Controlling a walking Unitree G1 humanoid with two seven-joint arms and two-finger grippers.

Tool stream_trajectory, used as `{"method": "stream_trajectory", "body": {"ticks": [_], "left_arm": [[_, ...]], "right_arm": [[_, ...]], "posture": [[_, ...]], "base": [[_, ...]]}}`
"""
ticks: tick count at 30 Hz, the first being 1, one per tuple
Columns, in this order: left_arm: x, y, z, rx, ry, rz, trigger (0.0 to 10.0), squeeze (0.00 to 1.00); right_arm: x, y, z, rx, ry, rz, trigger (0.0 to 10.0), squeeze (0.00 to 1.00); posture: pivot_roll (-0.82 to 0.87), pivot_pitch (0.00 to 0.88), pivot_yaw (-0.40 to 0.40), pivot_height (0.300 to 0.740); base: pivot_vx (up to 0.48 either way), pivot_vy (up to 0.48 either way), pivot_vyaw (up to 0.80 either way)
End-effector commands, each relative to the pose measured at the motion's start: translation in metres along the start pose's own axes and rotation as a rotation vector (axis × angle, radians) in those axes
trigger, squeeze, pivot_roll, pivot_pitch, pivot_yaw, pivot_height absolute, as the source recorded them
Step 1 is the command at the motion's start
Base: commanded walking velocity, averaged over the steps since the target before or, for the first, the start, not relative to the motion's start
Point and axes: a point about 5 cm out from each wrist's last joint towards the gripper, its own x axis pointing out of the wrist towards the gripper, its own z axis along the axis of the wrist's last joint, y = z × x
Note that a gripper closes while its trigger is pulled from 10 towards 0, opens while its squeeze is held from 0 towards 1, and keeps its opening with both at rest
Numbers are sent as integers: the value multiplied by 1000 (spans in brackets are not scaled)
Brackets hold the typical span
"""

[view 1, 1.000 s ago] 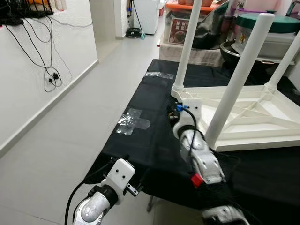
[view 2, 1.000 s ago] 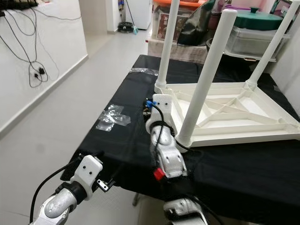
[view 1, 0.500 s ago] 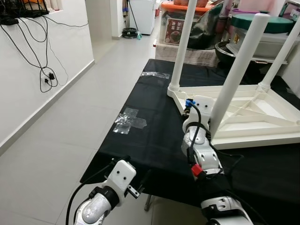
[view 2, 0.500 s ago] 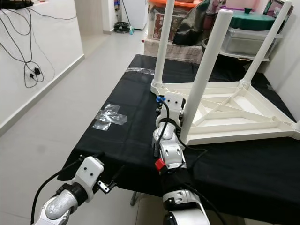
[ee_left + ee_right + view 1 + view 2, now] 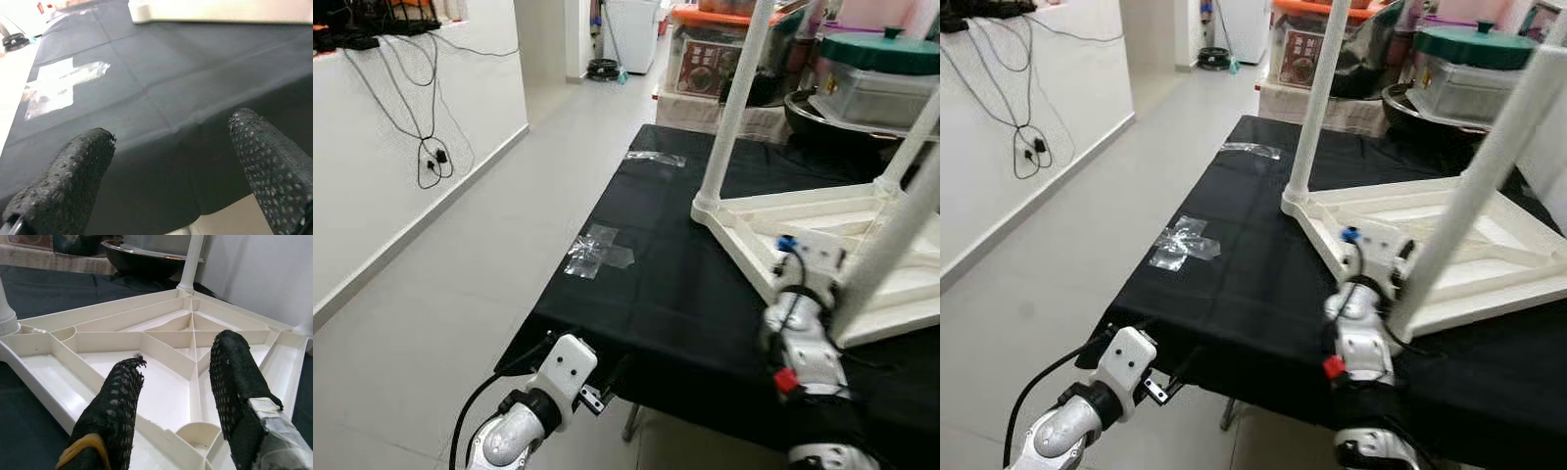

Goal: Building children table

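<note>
From the head, the white table (image 5: 822,220) lies upside down on the black cloth (image 5: 656,284), at the right and far part of it, legs pointing up; the right arm reaches over its near edge beside the nearest leg (image 5: 891,245), while the left arm hangs low off the near left corner of the cloth. The other eye shows the same, with a patch of clear tape (image 5: 1185,245) stuck on the cloth well to the left of the table. Along the left gripper (image 5: 171,161) the fingers are spread wide, holding nothing, just off the cloth's edge. Along the right gripper (image 5: 171,396) the fingers are also spread, empty, poised over the ribbed underside and a rounded pocket in its ribs. I'd say no leg is missing there; all four are already on.
</note>
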Motion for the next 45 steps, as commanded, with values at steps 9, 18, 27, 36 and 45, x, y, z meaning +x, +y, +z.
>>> {"method": "stream_trajectory", "body": {"ticks": [9, 18, 27, 36, 45], "left_arm": [[0, -2, -3, -15, 24, -21, 10000, 0], [0, 2, 1, -13, 4, -3, 10000, 0], [-4, -2, 7, -6, -10, 15, 10000, 0], [-16, -14, 25, -52, -31, -20, 10000, 0], [-31, -29, 39, -93, -34, -42, 10000, 0]], "right_arm": [[20, -58, -5, -93, -4, -49, 10000, 0], [-5, 59, 29, -73, -65, 590, 10000, 0], [-4, 122, 55, -200, -5, 833, 10000, 0], [13, 122, 67, -312, 56, 753, 10000, 0], [37, 93, 68, -350, 76, 590, 10000, 0]], "posture": [[7, 35, -76, 740], [19, 31, -87, 740], [30, 74, -113, 740], [40, 179, -136, 740], [37, 278, -136, 740]], "base": [[0, 0, 0], [0, 0, 0], [0, 0, 0], [0, 0, 0], [0, 0, 0]]}}
